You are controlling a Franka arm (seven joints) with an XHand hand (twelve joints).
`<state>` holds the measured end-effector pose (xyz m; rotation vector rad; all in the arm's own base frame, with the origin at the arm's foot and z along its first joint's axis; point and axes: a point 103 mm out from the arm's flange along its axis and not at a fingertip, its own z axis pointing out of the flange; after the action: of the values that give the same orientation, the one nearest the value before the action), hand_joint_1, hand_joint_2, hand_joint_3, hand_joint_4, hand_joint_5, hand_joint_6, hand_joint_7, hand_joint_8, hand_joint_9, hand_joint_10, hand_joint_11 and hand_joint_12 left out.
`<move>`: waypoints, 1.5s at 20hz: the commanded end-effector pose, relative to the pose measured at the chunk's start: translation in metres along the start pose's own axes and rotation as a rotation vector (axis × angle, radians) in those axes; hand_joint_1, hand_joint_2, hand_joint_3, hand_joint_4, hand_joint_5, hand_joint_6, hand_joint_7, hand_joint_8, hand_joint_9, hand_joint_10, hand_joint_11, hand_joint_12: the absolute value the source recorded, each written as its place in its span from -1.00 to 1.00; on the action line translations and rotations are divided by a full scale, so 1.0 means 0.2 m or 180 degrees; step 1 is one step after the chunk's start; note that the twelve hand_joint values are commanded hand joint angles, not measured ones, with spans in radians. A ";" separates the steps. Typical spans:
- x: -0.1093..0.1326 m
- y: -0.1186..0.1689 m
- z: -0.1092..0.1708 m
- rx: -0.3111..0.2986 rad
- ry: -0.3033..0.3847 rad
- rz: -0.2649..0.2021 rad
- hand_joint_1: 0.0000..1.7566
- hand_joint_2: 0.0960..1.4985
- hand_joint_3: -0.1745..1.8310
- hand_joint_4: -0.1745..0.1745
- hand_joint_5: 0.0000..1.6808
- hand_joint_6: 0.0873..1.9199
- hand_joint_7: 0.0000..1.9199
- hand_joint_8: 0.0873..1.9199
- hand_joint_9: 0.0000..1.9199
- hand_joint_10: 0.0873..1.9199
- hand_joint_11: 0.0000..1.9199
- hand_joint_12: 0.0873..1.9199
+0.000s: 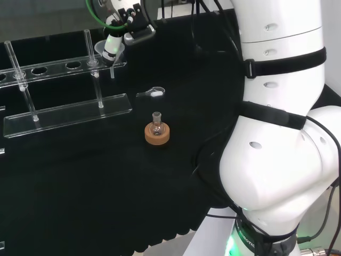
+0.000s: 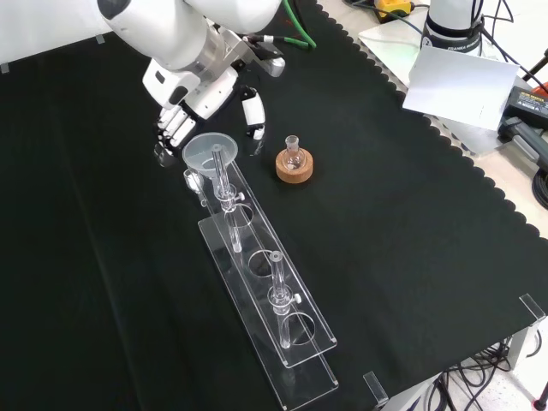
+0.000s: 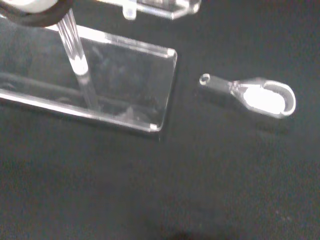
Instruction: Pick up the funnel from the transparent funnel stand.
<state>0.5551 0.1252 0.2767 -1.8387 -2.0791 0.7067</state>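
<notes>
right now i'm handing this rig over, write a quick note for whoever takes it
Hand: at the funnel end of the stand, fingers beside the funnel's rim; it is open and does not grip yet.
Funnel: seated in the end hole of the clear stand, not lifted.
Also on the cloth: a small flask on a cork ring and a clear scoop holding something white, both apart from the stand.
Done: approach to the funnel.
Left: close on the funnel and lift it out of the stand.
</notes>
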 end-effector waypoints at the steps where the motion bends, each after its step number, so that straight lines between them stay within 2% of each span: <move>1: 0.05 0.03 -0.03 -0.0073 -0.0008 -0.0011 -0.25 -0.29 -0.32 0.19 -0.90 -1.00 -1.00 -0.75 -0.95 -0.09 -0.71 0.57; 2: -0.05 0.02 -0.01 -0.0086 0.0082 -0.0039 -0.25 -0.29 -0.32 0.19 -0.90 -1.00 -1.00 -0.75 -0.95 -0.09 -0.71 0.57; 5: -0.11 0.01 -0.01 -0.0073 0.0080 -0.0057 -0.25 -0.29 -0.32 0.19 -0.90 -1.00 -1.00 -0.74 -0.95 -0.09 -0.71 0.57; 9: -0.10 0.01 -0.01 -0.0050 0.0060 -0.0002 -0.25 -0.29 -0.32 0.19 -0.90 -1.00 -1.00 -0.73 -0.94 -0.08 -0.70 0.57; 13: 0.04 0.02 -0.02 -0.0103 0.0004 -0.0027 -0.25 -0.29 -0.32 0.18 -0.89 -1.00 -1.00 -0.72 -0.92 -0.09 -0.69 0.56; 17: 0.08 0.02 -0.03 -0.0134 0.0021 -0.0058 -0.25 -0.29 -0.31 0.18 -0.89 -1.00 -1.00 -0.71 -0.91 -0.09 -0.68 0.56; 18: -0.04 0.01 -0.02 -0.0138 0.0130 -0.0080 -0.25 -0.29 -0.31 0.18 -0.89 -1.00 -1.00 -0.70 -0.91 -0.09 -0.68 0.56; 19: -0.07 0.01 -0.02 -0.0133 0.0113 -0.0087 -0.25 -0.29 -0.31 0.18 -0.89 -1.00 -1.00 -0.70 -0.90 -0.09 -0.68 0.56; 22: -0.01 0.01 -0.02 -0.0123 0.0032 -0.0073 -0.25 -0.29 -0.31 0.18 -0.89 -1.00 -1.00 -0.69 -0.90 -0.10 -0.67 0.56; 24: -0.08 0.00 -0.01 -0.0123 0.0088 -0.0114 -0.25 -0.29 -0.31 0.17 -0.88 -1.00 -1.00 -0.69 -0.90 -0.10 -0.67 0.56; 26: -0.08 0.00 -0.01 -0.0117 0.0092 -0.0113 -0.26 -0.29 -0.31 0.17 -0.88 -1.00 -1.00 -0.68 -0.89 -0.10 -0.67 0.56; 30: -0.08 -0.01 -0.02 -0.0142 0.0274 -0.0177 -0.26 -0.29 -0.31 0.17 -0.88 -1.00 -1.00 -0.67 -0.88 -0.11 -0.66 0.55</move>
<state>0.5590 0.1127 0.2808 -1.8181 -2.1094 0.6247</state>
